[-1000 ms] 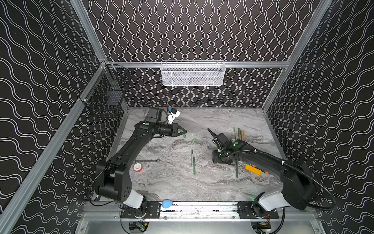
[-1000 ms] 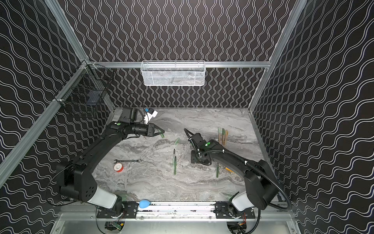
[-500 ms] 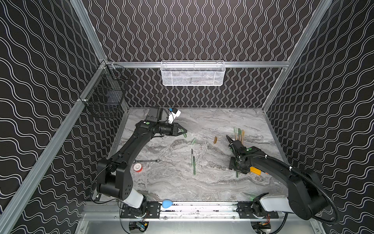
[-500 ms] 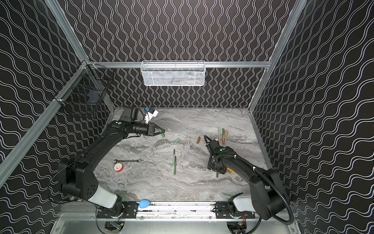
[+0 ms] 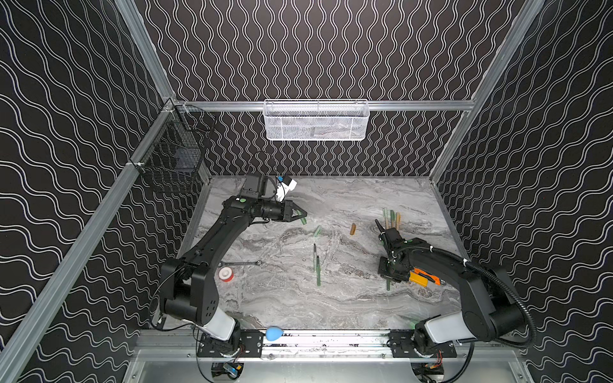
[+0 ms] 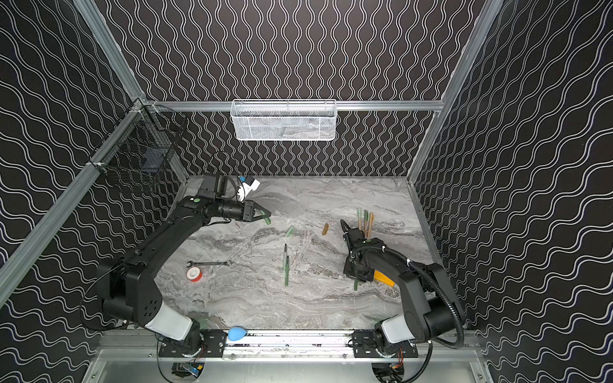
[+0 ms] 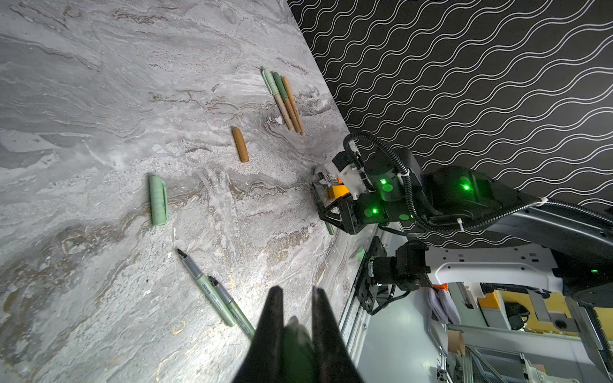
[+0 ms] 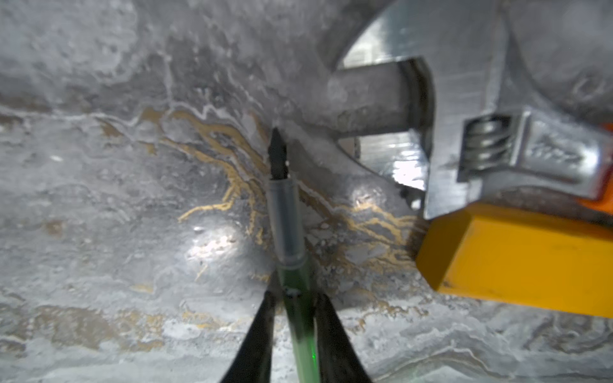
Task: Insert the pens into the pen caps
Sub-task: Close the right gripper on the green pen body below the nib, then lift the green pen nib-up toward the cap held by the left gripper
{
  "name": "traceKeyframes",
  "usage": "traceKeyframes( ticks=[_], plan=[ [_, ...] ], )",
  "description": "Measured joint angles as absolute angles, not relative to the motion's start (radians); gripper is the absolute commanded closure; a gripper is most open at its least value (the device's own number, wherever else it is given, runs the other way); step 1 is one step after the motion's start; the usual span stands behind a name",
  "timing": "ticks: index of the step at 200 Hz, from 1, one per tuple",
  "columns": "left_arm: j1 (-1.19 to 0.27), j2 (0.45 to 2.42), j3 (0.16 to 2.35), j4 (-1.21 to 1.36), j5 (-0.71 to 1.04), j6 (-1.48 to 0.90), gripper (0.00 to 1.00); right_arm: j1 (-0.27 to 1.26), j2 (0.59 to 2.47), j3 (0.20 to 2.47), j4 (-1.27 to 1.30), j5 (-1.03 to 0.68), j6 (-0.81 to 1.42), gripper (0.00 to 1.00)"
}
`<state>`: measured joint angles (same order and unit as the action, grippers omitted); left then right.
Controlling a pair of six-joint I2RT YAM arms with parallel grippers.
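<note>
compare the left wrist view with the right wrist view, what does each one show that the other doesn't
Only the left wrist view: the left end effector shut on a dark green cap, a pale green cap, an orange cap, two uncapped pens and three capped pens lying together.
Only the right wrist view: an adjustable wrench and the dark tip of the green pen, close up.
Both: the marble table, the yellow block, and the right end effector closed on that pen.
</note>
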<state>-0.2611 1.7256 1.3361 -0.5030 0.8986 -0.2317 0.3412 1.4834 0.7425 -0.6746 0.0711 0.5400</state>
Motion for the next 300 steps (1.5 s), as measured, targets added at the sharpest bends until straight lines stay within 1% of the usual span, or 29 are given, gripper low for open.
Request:
traceKeyframes(
  ticks=[25,56,80,100,132,153,180,200,228,263,300],
  plan=[
    [-0.261,1.74,1.346,-0.503,0.903,-0.232,1.0,0.342,1.523,0.771,-0.68,0.051,0.507,0.91],
    [-0.261,1.766,1.359,-0.501,0.909,-0.233,1.0,0.358,1.578,0.828,-0.689,0.029,0.454,0.94],
    [-0.261,1.781,1.375,-0.502,0.919,-0.233,1.0,0.381,1.609,0.879,-0.683,-0.001,0.404,0.95],
    [-0.261,1.791,1.39,-0.502,0.926,-0.233,1.0,0.418,1.618,0.912,-0.637,-0.064,0.35,0.95],
    [-0.261,1.806,1.407,-0.504,0.938,-0.233,1.0,0.503,1.61,0.995,-0.579,-0.15,0.264,0.95],
    [-0.261,1.81,1.411,-0.505,0.951,-0.233,1.0,0.548,1.576,1.053,-0.542,-0.221,0.208,0.95],
    [-0.261,1.814,1.425,-0.512,0.989,-0.233,1.0,0.589,1.486,1.076,-0.462,-0.359,0.156,0.94],
    [-0.261,1.814,1.43,-0.511,1.034,-0.232,1.0,0.589,1.428,1.071,-0.388,-0.456,0.15,0.94],
    [-0.261,1.803,1.42,-0.505,1.085,-0.232,1.0,0.607,1.386,1.059,-0.305,-0.544,0.177,0.94],
    [-0.261,1.785,1.413,-0.5,1.126,-0.229,1.0,0.65,1.345,1.03,-0.248,-0.59,0.212,0.94],
    [-0.247,1.771,1.414,-0.525,1.163,-0.192,1.0,0.706,1.31,0.981,-0.201,-0.591,0.252,0.94]
  ],
)
